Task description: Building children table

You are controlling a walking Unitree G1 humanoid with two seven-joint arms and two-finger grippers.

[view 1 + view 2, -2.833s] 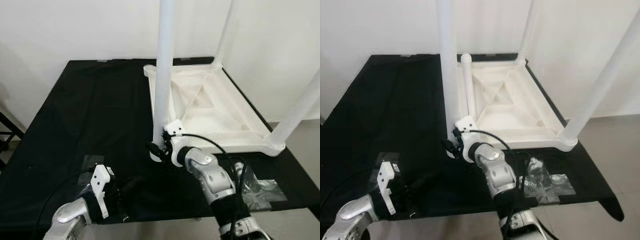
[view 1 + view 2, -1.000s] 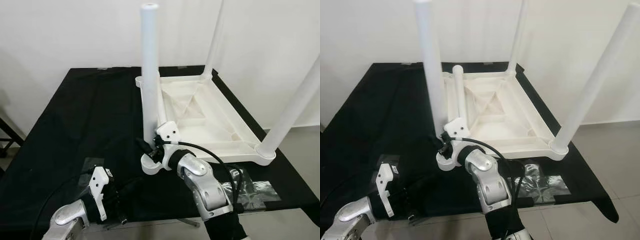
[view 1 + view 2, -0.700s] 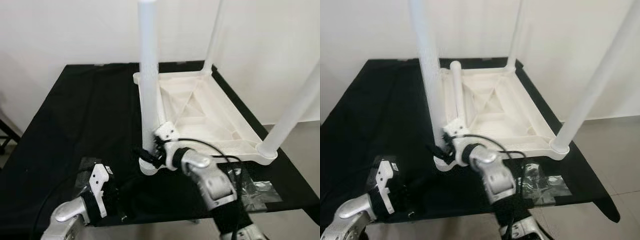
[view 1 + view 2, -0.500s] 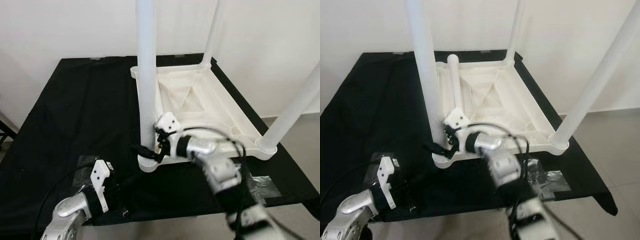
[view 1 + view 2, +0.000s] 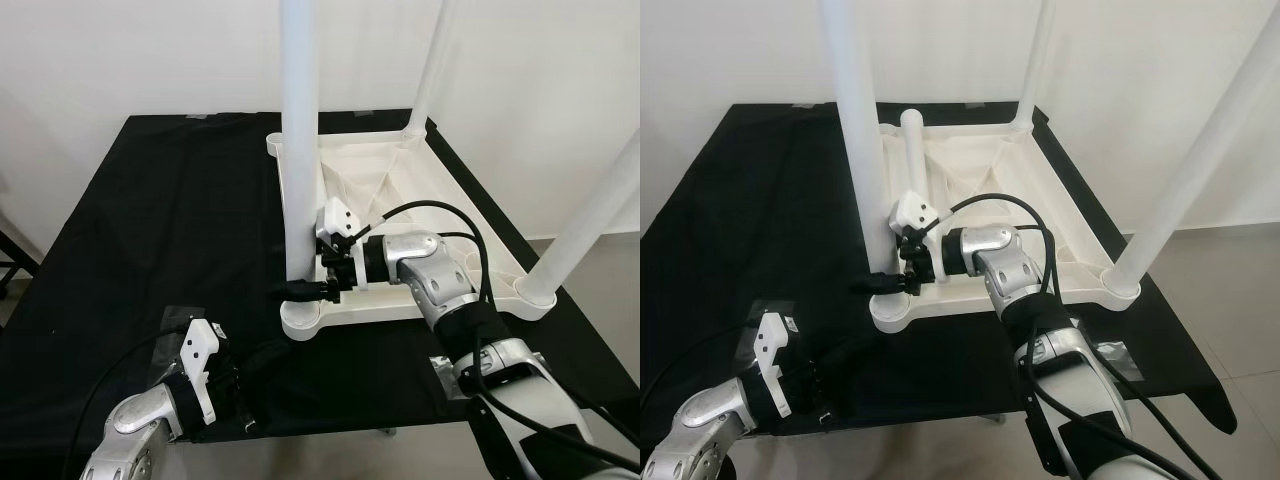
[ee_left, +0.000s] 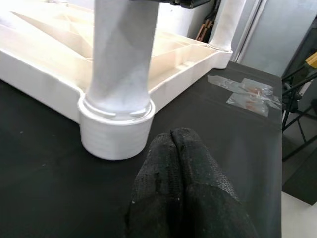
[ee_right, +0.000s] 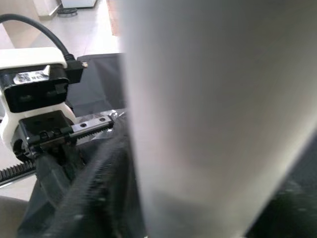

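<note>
A white children's table (image 5: 352, 143) lies upside down on a black cloth, with legs pointing up. The near-left leg (image 5: 298, 150) stands upright in its round corner socket (image 5: 300, 322). My right gripper (image 5: 292, 291) reaches in from the right and is shut on the base of this leg just above the socket. In the right wrist view the leg (image 7: 198, 114) sits very close, with one black finger (image 7: 99, 178) beside it. My left gripper (image 6: 172, 135) is held shut above the cloth, a short way in front of the socket (image 6: 116, 129), holding nothing.
The near-right leg (image 5: 590, 220) and the far-right leg (image 5: 436, 60) rise tall on the right. A loose leg lies in the upturned tabletop behind the held leg. Clear tape patches (image 5: 1110, 352) lie on the cloth. Black cloth (image 5: 160, 220) spreads to the left, with white wall behind.
My right forearm has swung from the near side round to the right, over the table's front rim, still holding the leg base. The leg, tilted a second ago, now stands straight. The camera shifted.
</note>
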